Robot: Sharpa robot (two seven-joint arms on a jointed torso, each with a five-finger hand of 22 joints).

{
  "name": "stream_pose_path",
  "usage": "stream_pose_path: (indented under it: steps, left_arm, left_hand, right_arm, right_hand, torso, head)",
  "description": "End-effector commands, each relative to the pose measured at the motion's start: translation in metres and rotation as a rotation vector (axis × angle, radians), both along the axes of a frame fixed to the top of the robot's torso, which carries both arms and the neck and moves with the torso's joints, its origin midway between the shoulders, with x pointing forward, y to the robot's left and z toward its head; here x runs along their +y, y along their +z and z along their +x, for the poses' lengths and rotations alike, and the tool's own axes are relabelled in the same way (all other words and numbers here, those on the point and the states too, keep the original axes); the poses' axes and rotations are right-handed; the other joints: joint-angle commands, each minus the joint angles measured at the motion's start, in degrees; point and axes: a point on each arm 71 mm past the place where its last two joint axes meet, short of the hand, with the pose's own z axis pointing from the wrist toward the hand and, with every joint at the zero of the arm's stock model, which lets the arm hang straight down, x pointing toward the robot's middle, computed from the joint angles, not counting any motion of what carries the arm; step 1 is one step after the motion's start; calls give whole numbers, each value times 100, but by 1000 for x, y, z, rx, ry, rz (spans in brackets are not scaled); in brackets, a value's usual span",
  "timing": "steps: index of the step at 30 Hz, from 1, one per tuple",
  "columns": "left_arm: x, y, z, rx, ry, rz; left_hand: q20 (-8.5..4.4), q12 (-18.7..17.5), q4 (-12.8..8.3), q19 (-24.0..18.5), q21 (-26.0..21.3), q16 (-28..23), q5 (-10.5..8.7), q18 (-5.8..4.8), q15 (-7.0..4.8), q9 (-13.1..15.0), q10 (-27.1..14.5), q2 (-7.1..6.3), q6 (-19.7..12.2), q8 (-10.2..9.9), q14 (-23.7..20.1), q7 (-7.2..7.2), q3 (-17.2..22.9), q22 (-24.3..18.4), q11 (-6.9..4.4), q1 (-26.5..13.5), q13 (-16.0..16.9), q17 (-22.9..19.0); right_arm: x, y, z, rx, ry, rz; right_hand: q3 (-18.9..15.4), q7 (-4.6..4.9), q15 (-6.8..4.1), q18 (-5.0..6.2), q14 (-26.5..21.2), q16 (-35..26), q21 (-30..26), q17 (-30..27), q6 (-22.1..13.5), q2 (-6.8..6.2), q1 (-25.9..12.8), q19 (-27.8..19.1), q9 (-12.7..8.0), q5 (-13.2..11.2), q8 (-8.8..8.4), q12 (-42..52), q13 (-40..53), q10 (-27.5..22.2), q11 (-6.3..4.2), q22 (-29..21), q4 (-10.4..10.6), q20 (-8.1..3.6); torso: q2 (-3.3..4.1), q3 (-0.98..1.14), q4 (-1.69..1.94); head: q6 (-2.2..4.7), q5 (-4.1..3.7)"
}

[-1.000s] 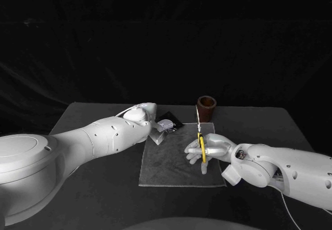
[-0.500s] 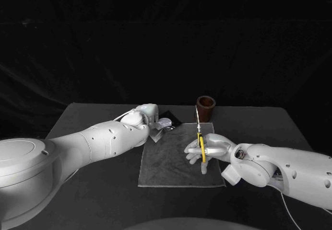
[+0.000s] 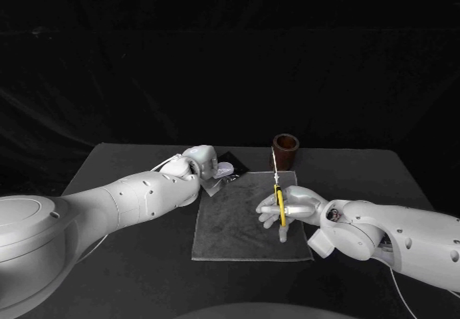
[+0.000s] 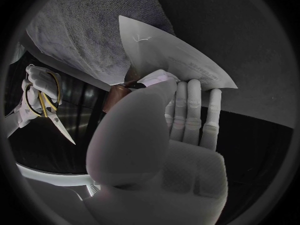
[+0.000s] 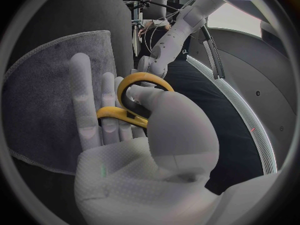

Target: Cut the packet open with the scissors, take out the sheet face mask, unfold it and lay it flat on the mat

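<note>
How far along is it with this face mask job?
Early. Done: the right robot hand grips the scissors and the left robot hand holds the packet near the mat. In hand: seemingly lining them up; blades and packet are apart. Left: cutting, pulling out the mask, unfolding, laying it flat.
</note>
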Motion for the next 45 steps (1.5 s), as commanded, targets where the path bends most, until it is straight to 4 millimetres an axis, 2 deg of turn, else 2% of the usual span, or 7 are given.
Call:
stream_pose_path:
  steps: [1,6,9,21,31,40,45]
  left_arm:
    - [-4,-19,-10,107,-33,-33]
    - [2,-13,-10,54,-27,-84]
    - [7,-2,-7,-2,-16,-132]
    - [33,38,5,-36,38,-140]
    - [58,40,15,53,96,-24]
    - [51,32,23,193,103,39]
    - [44,29,27,201,106,54]
  left_hand:
    - [2,-22,-85,-70,103,-36,9,673,12,8,17,7,80,-46,52,17,83,669,0,-90,16,-20]
    - [45,-70,-137,-265,146,-88,7,646,70,-19,-43,-147,-119,-247,-7,54,125,722,71,-408,19,-44]
    - [198,-330,117,-474,-298,-237,-3,607,336,-130,-553,-739,-722,-627,-413,194,-272,450,358,-1044,-74,-90]
    - [579,-102,857,-84,-1334,-155,13,855,611,89,-1298,-416,-1382,-870,-1076,246,-2853,-356,649,-549,-45,-163]
    - [-4,407,851,1443,-206,1646,16,864,133,337,-820,-277,-1316,-752,256,260,-3015,114,260,-500,94,585]
    - [-261,1368,879,2002,1499,3519,15,811,-14,499,-1173,-341,-1563,-692,2182,253,-3687,1322,165,-916,719,3613]
    - [-241,991,887,2082,1792,3336,17,781,33,517,-1712,-450,-1725,-717,2038,300,-3824,1607,239,-1101,556,2943]
  right_arm:
    - [0,1,0,-7,3,1]
    - [-1,1,0,-6,1,0]
    - [-1,1,0,-6,0,-1]
    - [-4,0,1,-7,-5,-5]
    - [-5,0,2,-7,-5,-10]
    - [-4,-1,2,-7,-3,-11]
    - [-2,-1,2,-6,0,-11]
  right_hand:
    - [19,34,-16,317,-21,18,-18,8,6,290,71,-32,8,-11,-11,5,10,204,13,-6,0,-7]
    - [19,34,-16,317,-21,18,-18,8,6,290,71,-32,8,-11,-11,5,10,204,13,-6,0,-7]
    - [19,34,-16,317,-21,18,-18,8,6,290,71,-32,8,-11,-11,5,10,204,13,-6,0,-7]
    - [19,34,-16,317,-21,18,-18,8,6,290,71,-32,8,-11,-11,5,10,204,13,-6,0,-7]
    - [20,33,-16,318,-22,17,-31,15,7,290,69,-39,10,-12,-12,6,11,207,12,-14,-6,-6]
    - [26,32,-15,321,-25,14,-87,34,11,295,64,-80,15,-11,-14,4,14,214,11,-43,-26,-1]
    - [26,32,-15,321,-25,14,-87,34,11,295,64,-80,15,-11,-14,4,14,214,11,-43,-26,-1]
  torso:
    - [1,2,-4]
    - [1,2,6]
    - [1,3,4]
    - [-3,8,5]
    - [11,-1,-7]
    - [29,2,-30]
    - [35,2,-30]
  head:
    - [3,3]
    - [25,-12]
    - [32,-15]
    - [26,-13]
    - [-3,-44]
    - [-35,-30]
    - [-35,-11]
